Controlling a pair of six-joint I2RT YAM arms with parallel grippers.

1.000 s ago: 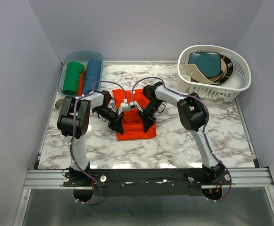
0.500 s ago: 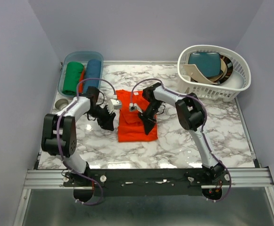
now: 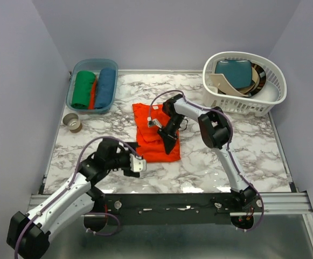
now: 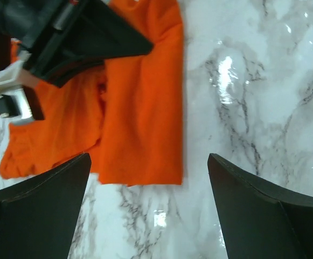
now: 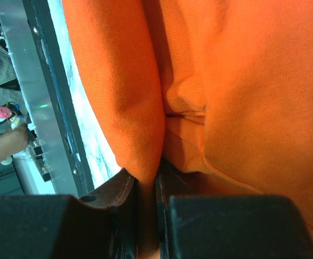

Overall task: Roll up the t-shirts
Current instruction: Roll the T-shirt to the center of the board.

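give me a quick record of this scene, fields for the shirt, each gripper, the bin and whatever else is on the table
shirt in work: orange t-shirt, folded, lying on the marble table, not yet rolled
right gripper: shut on a fold of the orange t-shirt near its right edge
left gripper: open, empty, over bare marble by the shirt's near left corner
bin: far left, holds a green roll and a blue roll, orange cloth between them
other: white basket far right; tape roll beside the bin
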